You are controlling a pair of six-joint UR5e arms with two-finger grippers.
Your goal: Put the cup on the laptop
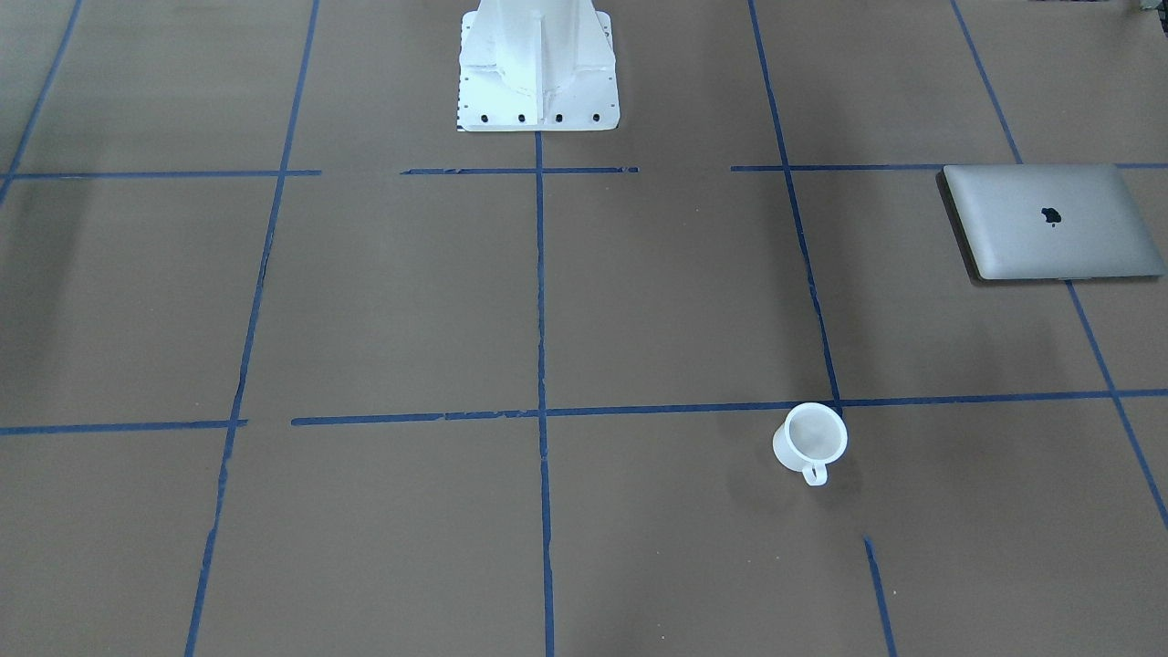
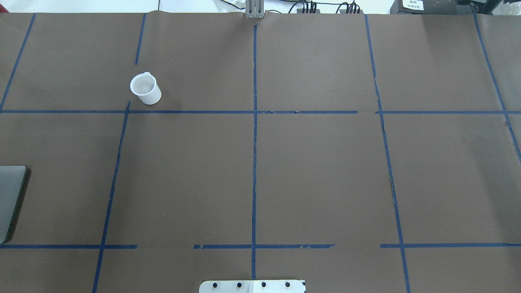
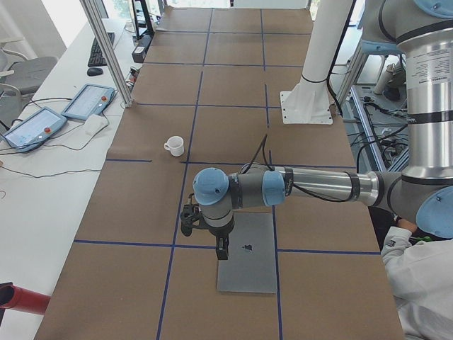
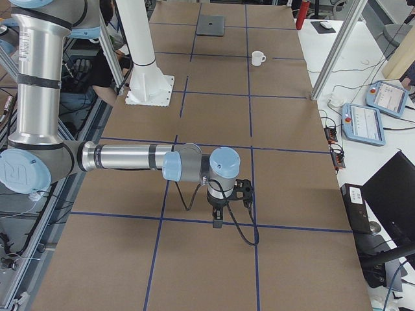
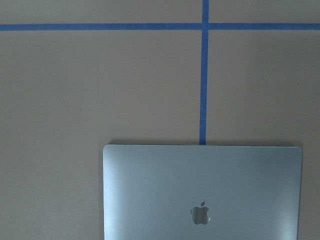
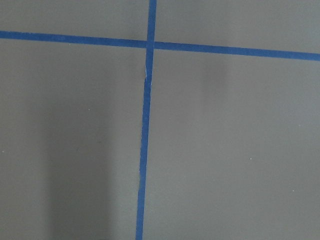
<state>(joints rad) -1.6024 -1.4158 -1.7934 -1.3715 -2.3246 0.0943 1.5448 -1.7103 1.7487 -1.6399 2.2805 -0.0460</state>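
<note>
The cup (image 1: 810, 441) stands upright on the brown table (image 1: 392, 292), just beside a crossing of blue tape lines (image 1: 540, 301), its handle turned away from the robot. It is not on the laptop (image 1: 1054, 222), which lies shut and flat well apart from it, nearer the robot's left end of the table, logo up. The left gripper (image 3: 222, 249) hangs over the laptop's edge, well apart from the cup; its wrist camera looks down on the lid. The right gripper (image 4: 218, 219) hangs over bare table at the opposite end, farther still from the cup. Both grippers' jaws stand wide open.
</note>
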